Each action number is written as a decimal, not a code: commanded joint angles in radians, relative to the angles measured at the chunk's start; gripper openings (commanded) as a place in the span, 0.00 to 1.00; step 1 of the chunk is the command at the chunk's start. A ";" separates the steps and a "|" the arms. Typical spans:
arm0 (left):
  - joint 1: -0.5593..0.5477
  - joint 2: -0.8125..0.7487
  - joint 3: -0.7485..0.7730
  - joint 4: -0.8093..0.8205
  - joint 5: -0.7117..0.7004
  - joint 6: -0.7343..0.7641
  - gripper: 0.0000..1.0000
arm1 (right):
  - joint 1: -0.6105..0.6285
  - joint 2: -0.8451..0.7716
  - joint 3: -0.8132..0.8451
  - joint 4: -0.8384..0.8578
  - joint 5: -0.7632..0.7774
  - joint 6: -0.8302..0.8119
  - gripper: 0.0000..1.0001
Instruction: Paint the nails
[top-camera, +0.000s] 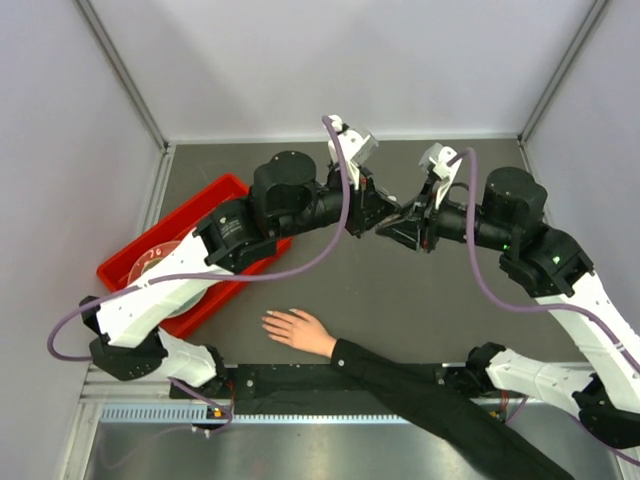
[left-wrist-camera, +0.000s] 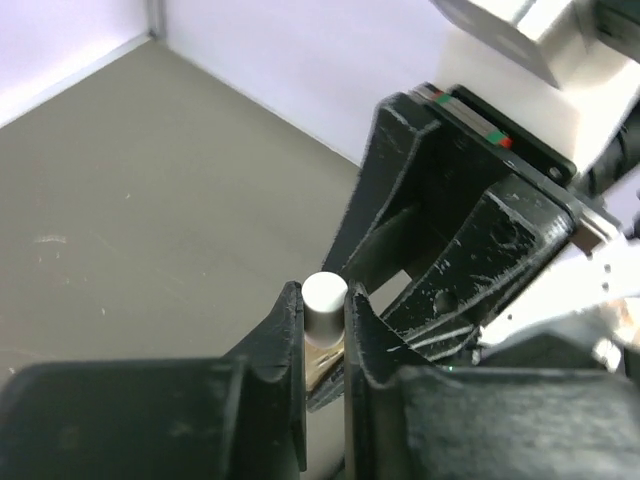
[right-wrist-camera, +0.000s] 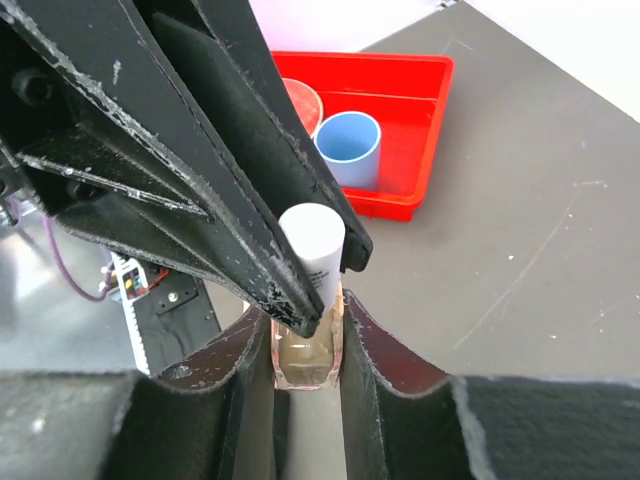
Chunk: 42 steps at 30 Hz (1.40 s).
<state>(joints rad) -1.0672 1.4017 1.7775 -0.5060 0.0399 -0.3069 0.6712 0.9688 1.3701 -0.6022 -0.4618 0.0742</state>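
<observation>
A flesh-toned hand (top-camera: 297, 330) with a black sleeve (top-camera: 430, 395) lies flat at the near table edge, fingers spread to the left. Its nails (top-camera: 268, 321) are too small to make out. Both grippers meet in mid-air above the table's middle. My right gripper (right-wrist-camera: 307, 310) is shut on the clear glass body of a polish bottle (right-wrist-camera: 305, 358). My left gripper (left-wrist-camera: 324, 298) is shut on the bottle's white cap (left-wrist-camera: 324, 300), which also shows in the right wrist view (right-wrist-camera: 315, 240). In the top view the left gripper (top-camera: 376, 221) and right gripper (top-camera: 390, 228) touch tip to tip.
A red tray (top-camera: 222, 190) sits at the left under my left arm, holding a blue cup (right-wrist-camera: 348, 148) and a red round object (right-wrist-camera: 298, 100). White walls close the back and both sides. The sleeve lies across the near edge by the arm bases.
</observation>
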 joint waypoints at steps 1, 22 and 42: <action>-0.008 0.005 0.045 0.034 0.344 0.124 0.00 | 0.004 -0.042 0.021 0.087 -0.170 -0.036 0.00; 0.038 0.005 0.133 -0.153 0.604 0.362 0.57 | 0.005 -0.025 0.000 0.248 -0.620 0.070 0.00; 0.038 -0.232 -0.159 0.156 -0.092 -0.124 0.47 | 0.005 -0.004 0.032 0.039 -0.080 -0.004 0.00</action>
<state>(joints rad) -1.0283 1.1175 1.6241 -0.4648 -0.0608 -0.3496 0.6731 0.9565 1.3300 -0.5747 -0.6193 0.0719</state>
